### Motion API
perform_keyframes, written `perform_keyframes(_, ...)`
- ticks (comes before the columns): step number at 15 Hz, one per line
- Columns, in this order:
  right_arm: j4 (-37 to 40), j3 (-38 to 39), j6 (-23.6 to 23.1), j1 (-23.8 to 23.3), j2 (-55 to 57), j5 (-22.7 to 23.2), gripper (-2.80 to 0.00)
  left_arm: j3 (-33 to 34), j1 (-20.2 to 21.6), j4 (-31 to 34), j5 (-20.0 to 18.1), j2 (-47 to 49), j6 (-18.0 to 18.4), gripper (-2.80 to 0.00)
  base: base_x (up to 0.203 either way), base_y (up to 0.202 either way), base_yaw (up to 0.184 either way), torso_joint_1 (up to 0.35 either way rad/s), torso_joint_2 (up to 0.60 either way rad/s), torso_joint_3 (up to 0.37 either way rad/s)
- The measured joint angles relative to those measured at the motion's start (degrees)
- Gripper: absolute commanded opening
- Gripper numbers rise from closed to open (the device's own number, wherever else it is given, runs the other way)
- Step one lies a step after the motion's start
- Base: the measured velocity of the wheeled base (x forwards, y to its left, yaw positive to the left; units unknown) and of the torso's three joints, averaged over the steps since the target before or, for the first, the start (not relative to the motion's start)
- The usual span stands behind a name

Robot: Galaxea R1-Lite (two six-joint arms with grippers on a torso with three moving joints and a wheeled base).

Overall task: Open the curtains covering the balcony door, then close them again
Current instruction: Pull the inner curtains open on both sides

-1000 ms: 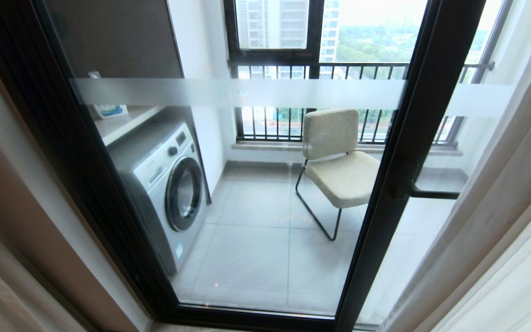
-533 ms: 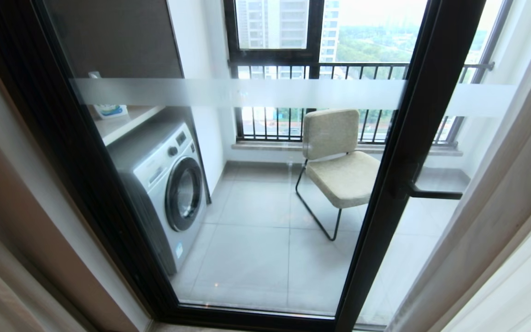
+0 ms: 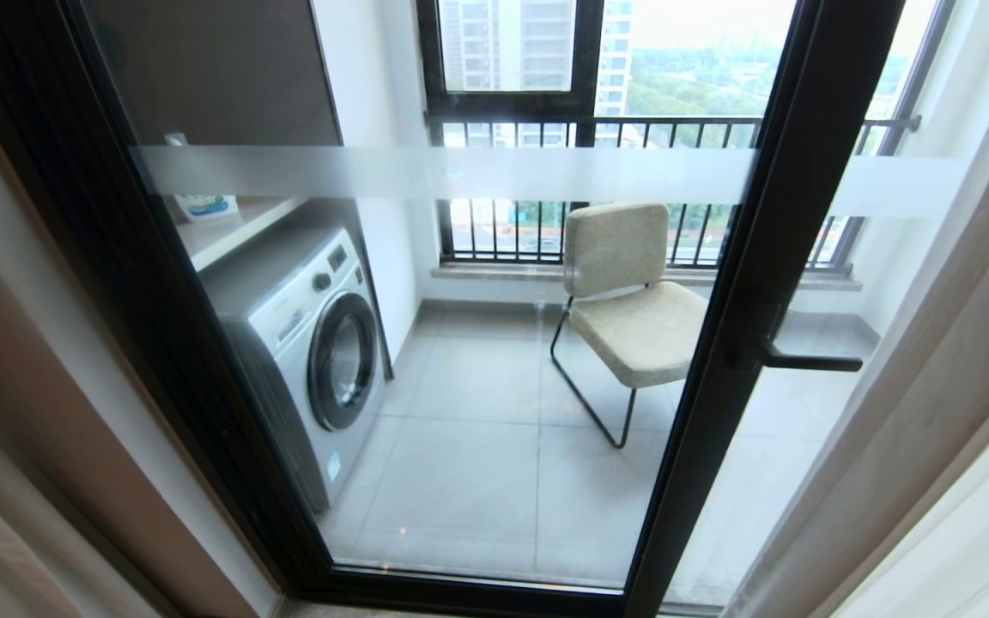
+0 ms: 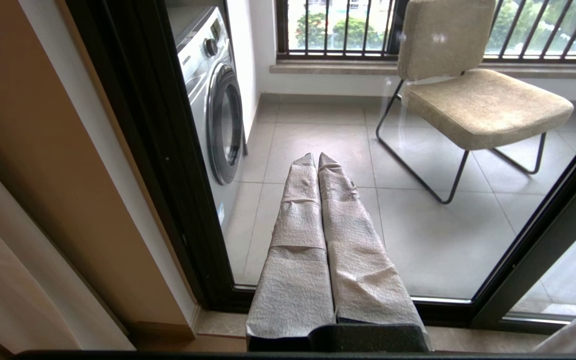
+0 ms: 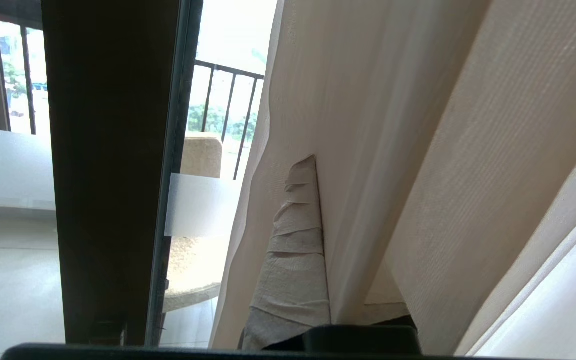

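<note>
The balcony door (image 3: 477, 360) fills most of the head view, its glass bare from the left edge to the black centre post, so the opening half of the job looks done, or nearly so. The curtains (image 3: 932, 412) are bunched along the right edge of the frame, beige drape folds with a white sheer at the lower right corner, gathered there because that is where they stack when drawn back. In the right wrist view the right gripper (image 5: 313, 200) sits in the middle of the frame with a fold of curtain pinched between its closed, tape-wrapped fingers (image 5: 295, 240), one finger hidden behind the cloth; it seems to hold the edge in order to drag it. The left gripper (image 4: 316, 165), bottom centre of its own view, points at the glass with jaws pressed together on nothing, apparently parked. Behind the pane stand a washing machine (image 3: 306, 343) at centre left and a padded chair (image 3: 627, 300) at centre. The door handle (image 3: 803, 360) juts toward the drape at right centre and might snag cloth on the way back.
</note>
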Motion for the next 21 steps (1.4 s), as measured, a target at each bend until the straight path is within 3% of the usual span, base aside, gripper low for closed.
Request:
perform_keyframes(10, -0.1, 2.8, 0.4, -0.4, -1.6, -0.1, -2.8, 0.0, 0.0, 0.0, 0.1, 0.0, -0.3, -2.8, 0.0, -0.009, 0.001, 0.0, 0.0, 0.0)
perform_keyframes(21, 0.0, 6.2, 1.1, -3.6, -3.9, -0.1, -2.8, 0.0, 0.0, 0.0, 0.1, 0.0, -1.1, -2.8, 0.0, -0.186, 0.002, 0.003, 0.0, 0.002)
